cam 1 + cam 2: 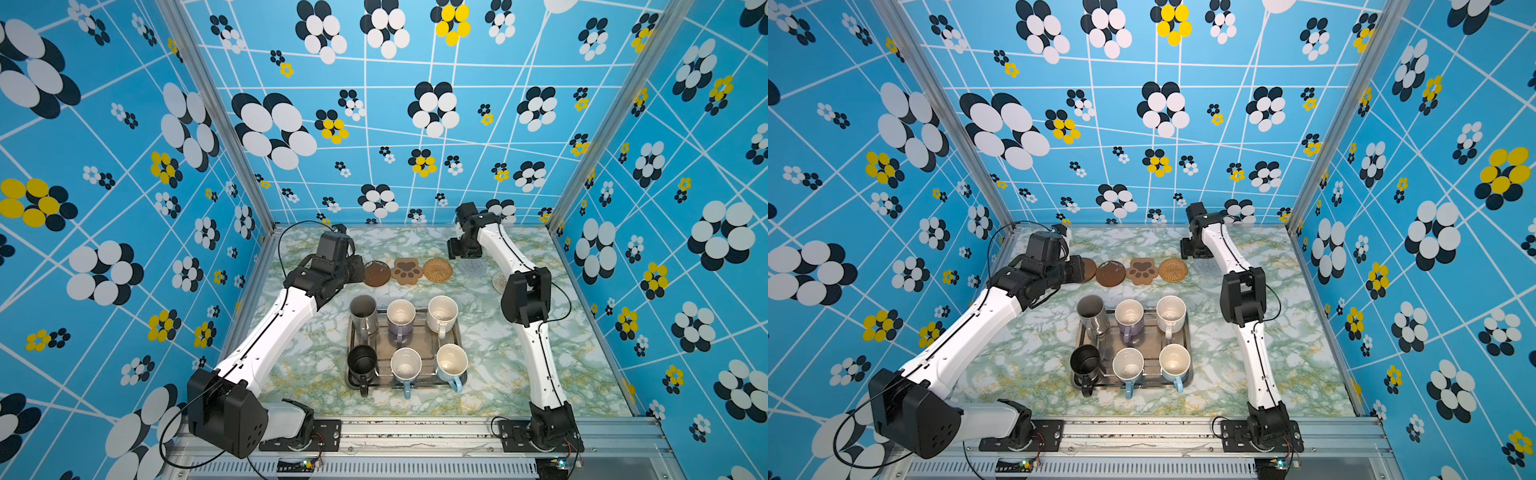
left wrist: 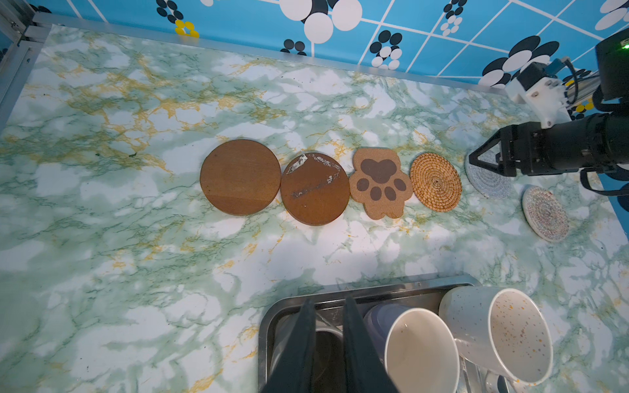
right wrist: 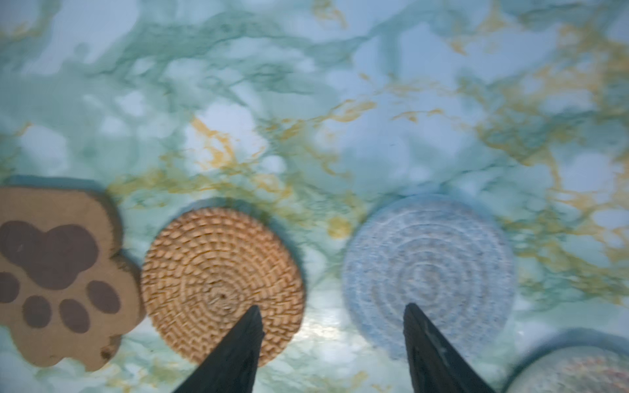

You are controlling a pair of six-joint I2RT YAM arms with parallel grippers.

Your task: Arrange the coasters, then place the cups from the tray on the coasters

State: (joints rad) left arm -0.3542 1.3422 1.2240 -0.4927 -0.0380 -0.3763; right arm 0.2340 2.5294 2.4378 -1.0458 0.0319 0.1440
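Observation:
Six coasters lie in a row at the back: plain brown disc (image 2: 240, 177), scuffed brown disc (image 2: 315, 189), paw-print (image 2: 377, 183), rattan (image 2: 435, 182), pale blue (image 2: 490, 183) and pale speckled (image 2: 544, 214). My right gripper (image 3: 332, 309) hangs open just above the gap between the rattan (image 3: 221, 282) and pale blue (image 3: 429, 272) coasters, holding nothing. My left gripper (image 2: 328, 301) hovers beside the brown discs, its jaws a narrow gap apart and empty. The tray (image 1: 424, 384) holds the steel cup (image 1: 363, 313), lavender (image 1: 401, 318), cream (image 1: 442, 313), black (image 1: 362, 361) and two light blue mugs (image 1: 406, 365) (image 1: 451, 361).
Patterned walls with aluminium posts (image 1: 216, 116) close in the marble table (image 1: 498, 374) on three sides. The right arm's elbow (image 1: 525, 297) hangs over the table to the right of the tray and covers part of the speckled coaster in both top views.

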